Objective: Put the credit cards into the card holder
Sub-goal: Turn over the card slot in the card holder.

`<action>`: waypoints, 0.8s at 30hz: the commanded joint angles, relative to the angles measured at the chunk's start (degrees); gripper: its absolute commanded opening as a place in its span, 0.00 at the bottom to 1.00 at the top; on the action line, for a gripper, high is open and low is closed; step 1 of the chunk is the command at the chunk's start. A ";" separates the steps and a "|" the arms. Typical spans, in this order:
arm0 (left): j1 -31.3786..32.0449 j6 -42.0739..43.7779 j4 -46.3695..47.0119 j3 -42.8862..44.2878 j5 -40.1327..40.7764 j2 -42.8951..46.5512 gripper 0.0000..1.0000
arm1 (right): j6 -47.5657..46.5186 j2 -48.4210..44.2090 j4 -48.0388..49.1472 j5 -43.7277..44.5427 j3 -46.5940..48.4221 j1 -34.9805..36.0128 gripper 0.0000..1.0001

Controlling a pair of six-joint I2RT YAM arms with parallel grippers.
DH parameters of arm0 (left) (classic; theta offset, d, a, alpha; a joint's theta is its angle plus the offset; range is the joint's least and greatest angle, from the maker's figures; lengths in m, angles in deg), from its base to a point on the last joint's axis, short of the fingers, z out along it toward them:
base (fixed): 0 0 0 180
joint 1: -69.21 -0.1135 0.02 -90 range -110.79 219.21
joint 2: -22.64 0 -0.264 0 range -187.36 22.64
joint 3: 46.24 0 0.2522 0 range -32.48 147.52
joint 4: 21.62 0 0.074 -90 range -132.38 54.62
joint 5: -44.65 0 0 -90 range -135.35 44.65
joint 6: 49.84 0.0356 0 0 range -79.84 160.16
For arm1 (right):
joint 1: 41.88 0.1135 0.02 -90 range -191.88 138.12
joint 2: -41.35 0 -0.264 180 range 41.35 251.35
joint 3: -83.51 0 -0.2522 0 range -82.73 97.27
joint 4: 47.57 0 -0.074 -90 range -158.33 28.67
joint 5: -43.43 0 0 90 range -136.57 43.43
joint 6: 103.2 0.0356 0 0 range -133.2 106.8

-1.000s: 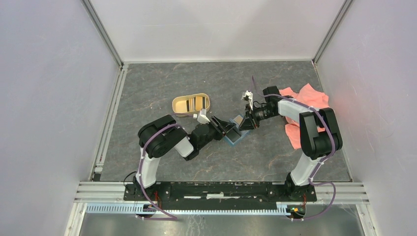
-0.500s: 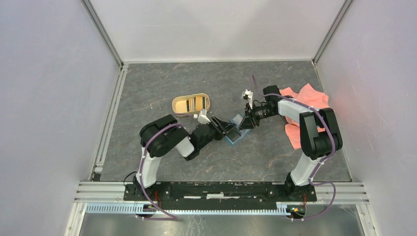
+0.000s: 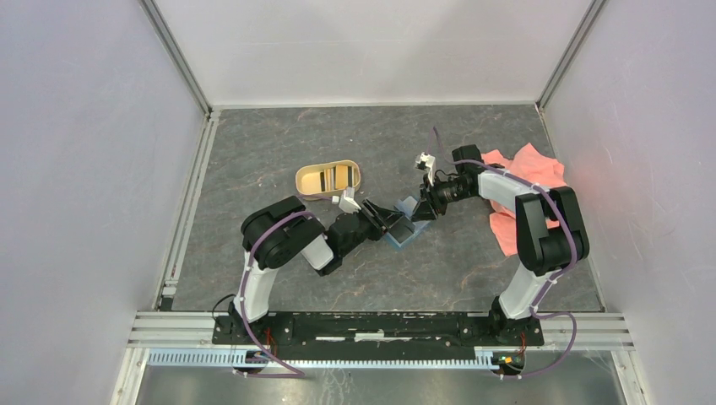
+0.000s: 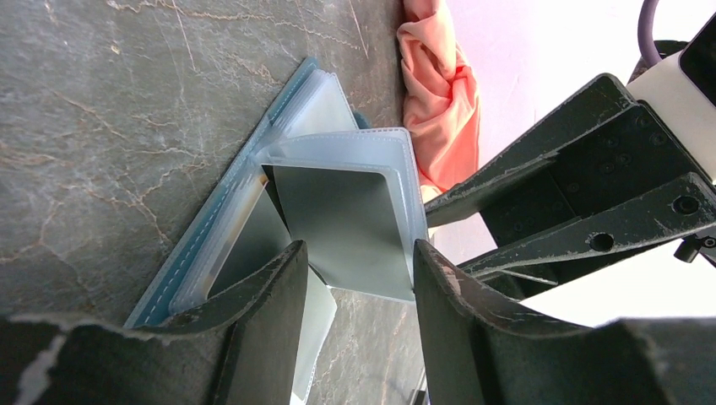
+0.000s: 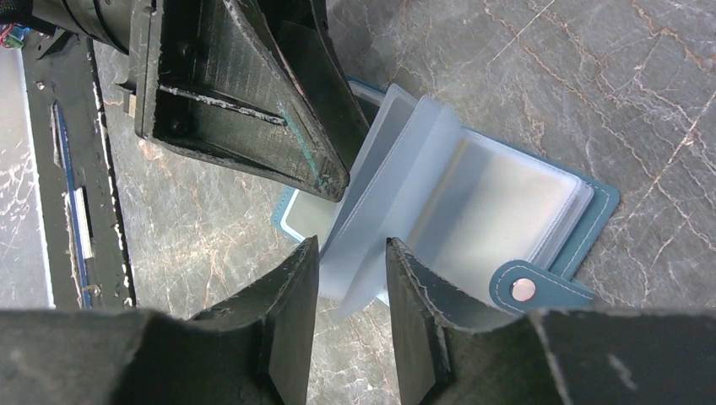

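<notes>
Right claw point(image 5: 350, 251) nearer — astride card holder point(image 5: 595, 196) sleeve point(image 5: 397, 198)

from above, the card holder point(image 3: 406, 233) lies mostly under the left gripper point(image 3: 392, 221) at its 9 o'clock and the right gripper point(image 3: 422, 211) at its 1 o'clock, its pockets too small to read. the cards point(image 3: 336, 176) in the tray point(image 3: 299, 177) show only as stripes, too small to count. in the left wrist view the dark card point(image 4: 346, 228) loses its 6 o'clock end behind the left fingers point(image 4: 262, 321), themselves cut off by the bottom edge. in the right wrist view the blurred clear sleeve point(image 5: 397, 194) drops between the right fingers point(image 5: 291, 321); neither grip can be told.
</notes>
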 commanded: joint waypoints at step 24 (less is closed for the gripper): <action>-1.03 2.54 6.52 -0.96 -2.04 0.70 0.57 | -1.55 -1.57 0.91 1.15 -0.14 0.81 0.43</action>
